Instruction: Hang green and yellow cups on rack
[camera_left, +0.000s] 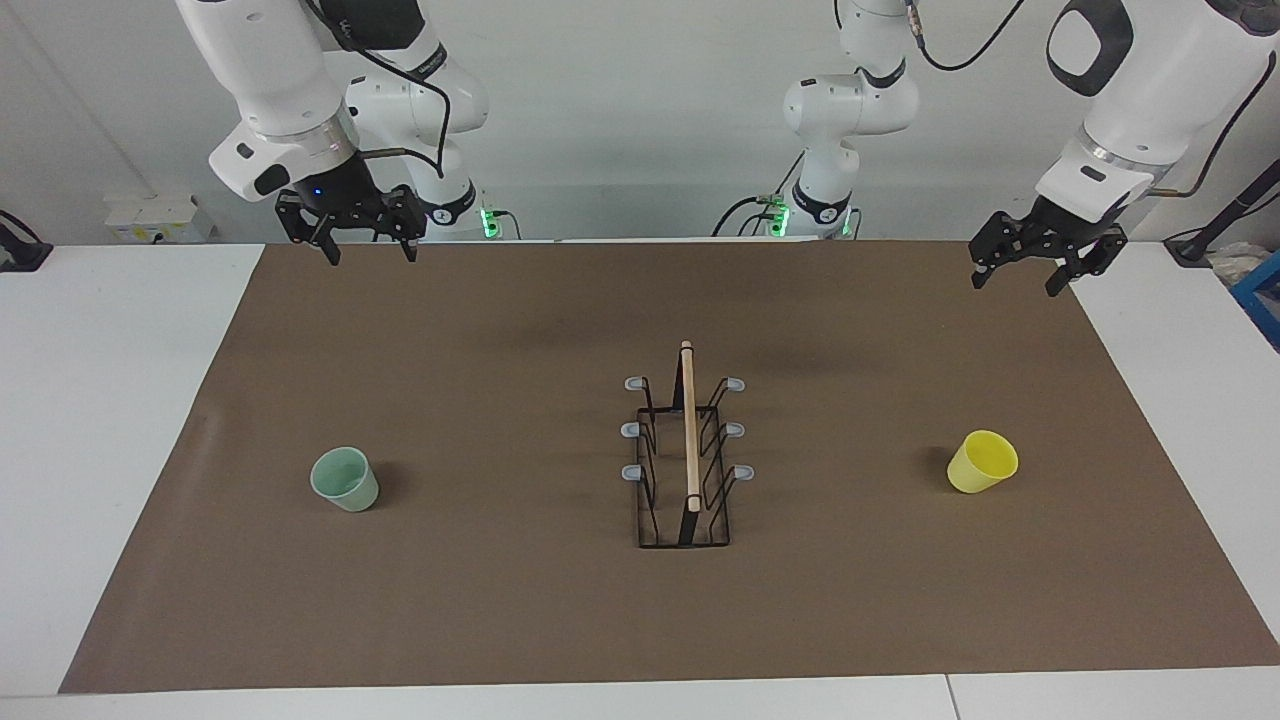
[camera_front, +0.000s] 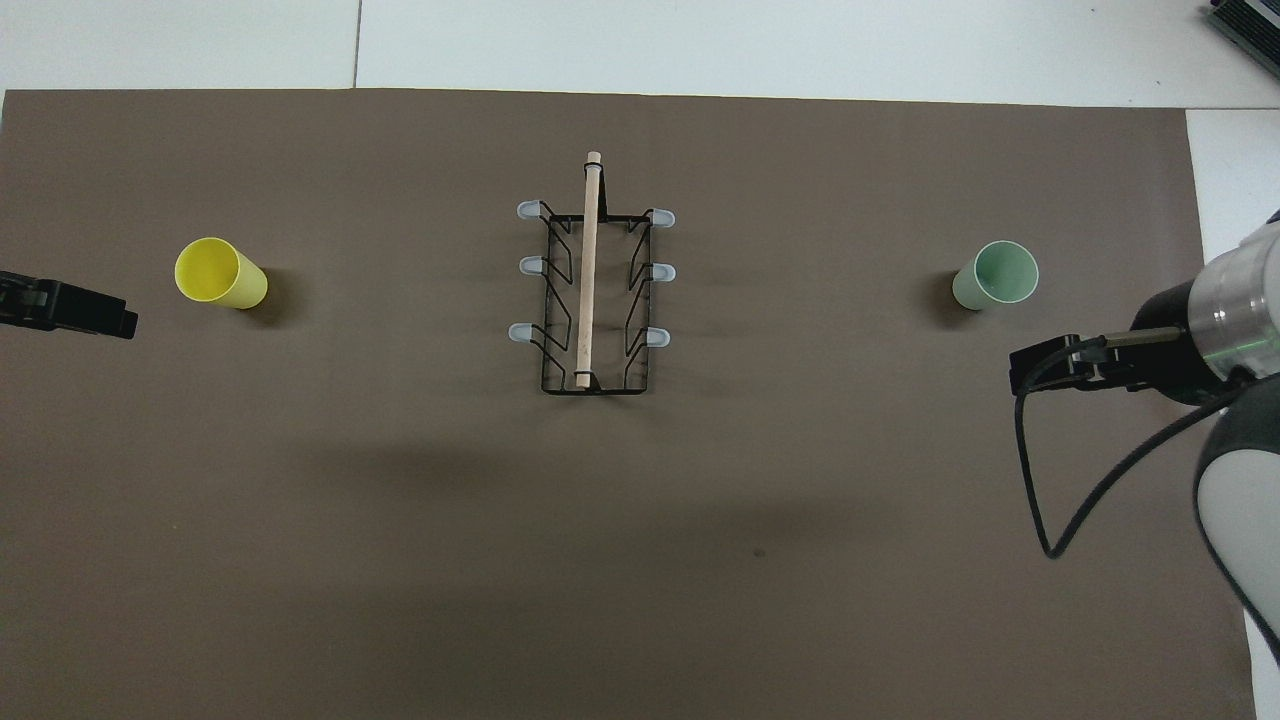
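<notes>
Cups unhung: green cup (camera_left: 345, 479) and yellow cup (camera_left: 982, 461) stand on the surface flanking the rack (camera_left: 686, 455), 6 pegs bare; left hand (camera_left: 1045, 262) and right hand (camera_left: 365, 235) hover open, empty.

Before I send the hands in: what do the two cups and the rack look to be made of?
Green cup and yellow cup: probably plastic, judging by the thin walls, even colour and smooth, matte-to-satin finish. Rack: thin black wire, likely coated metal; its top rod is pale and looks like bare wood; the six peg tips are grey, perhaps rubber or plastic caps.
</notes>
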